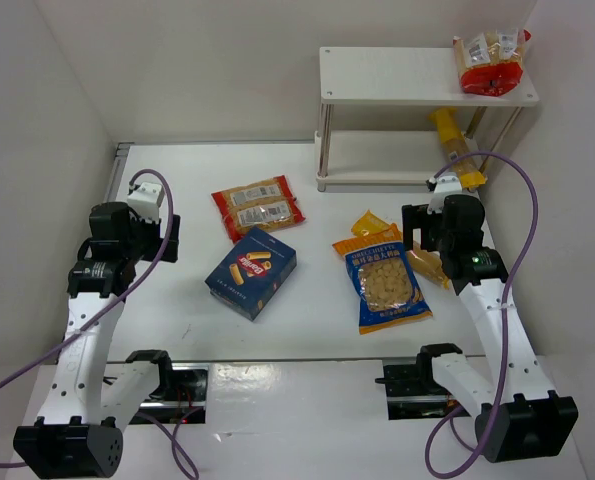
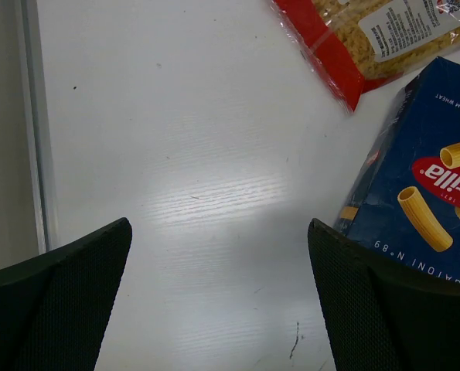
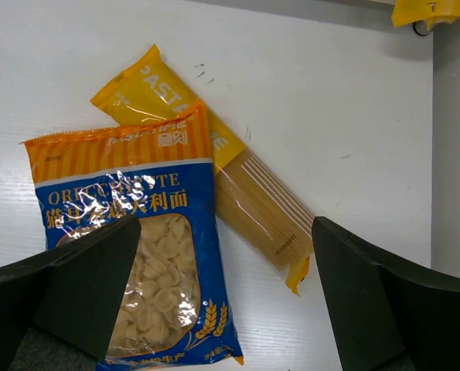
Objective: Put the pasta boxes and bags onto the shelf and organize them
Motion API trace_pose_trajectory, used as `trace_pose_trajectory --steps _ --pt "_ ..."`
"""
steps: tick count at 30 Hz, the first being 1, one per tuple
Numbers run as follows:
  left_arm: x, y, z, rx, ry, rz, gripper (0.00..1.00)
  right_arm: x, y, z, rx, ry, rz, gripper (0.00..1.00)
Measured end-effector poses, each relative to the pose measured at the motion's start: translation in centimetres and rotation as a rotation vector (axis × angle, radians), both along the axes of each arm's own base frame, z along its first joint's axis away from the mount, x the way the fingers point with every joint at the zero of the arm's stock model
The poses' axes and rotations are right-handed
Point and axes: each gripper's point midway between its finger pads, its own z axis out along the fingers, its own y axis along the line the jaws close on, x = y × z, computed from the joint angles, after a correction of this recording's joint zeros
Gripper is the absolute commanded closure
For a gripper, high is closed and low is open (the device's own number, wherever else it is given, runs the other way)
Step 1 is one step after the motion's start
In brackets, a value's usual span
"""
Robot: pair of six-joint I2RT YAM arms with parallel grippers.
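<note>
On the table (image 1: pixel 177 180) at centre, the blue pasta box (image 1: pixel 251 271) is lying flat, with the red bag (image 1: pixel 258 206) at its 12 o'clock. The orecchiette bag (image 1: pixel 385 285) at 3 o'clock is overlapping a spaghetti packet (image 3: pixel 253 193). The left pincer (image 2: pixel 218 239) and right pincer (image 3: pixel 226 239) are hovering wide open, gripping nothing. Another bag (image 1: pixel 492 62) is sitting on the shelf (image 1: pixel 387 70) at 1 o'clock.

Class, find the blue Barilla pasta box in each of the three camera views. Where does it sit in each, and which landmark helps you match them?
Top external: the blue pasta box lies flat, left of centre.
Left wrist: the box is at the right edge, partly cut off.
Right wrist: not in it.
Shared landmark: the red pasta bag just beyond the box, in the top and left wrist views.
</note>
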Motion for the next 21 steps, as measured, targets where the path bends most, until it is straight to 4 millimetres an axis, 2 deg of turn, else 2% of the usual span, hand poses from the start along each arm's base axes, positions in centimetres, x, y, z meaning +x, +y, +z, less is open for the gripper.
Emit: trace_pose_trajectory --steps 9,14,17,21 --pt "0.2 -0.1 -0.6 -0.005 0.022 -0.006 0.0 0.0 0.2 0.0 0.002 0.0 0.009 0.0" --pt "0.4 -1.7 -1.5 -0.021 0.068 -0.091 0.0 0.0 0.3 0.0 0.001 0.0 0.017 0.0" --pt "2.1 -3.1 -2.9 -0.001 0.145 -0.188 0.0 0.0 0.6 0.0 0.006 -0.001 0.029 0.0" --pt "4.3 -3.1 -6.5 -0.014 0.267 -0.275 0.0 -0.1 0.8 0.3 0.011 -0.011 0.047 0.0"
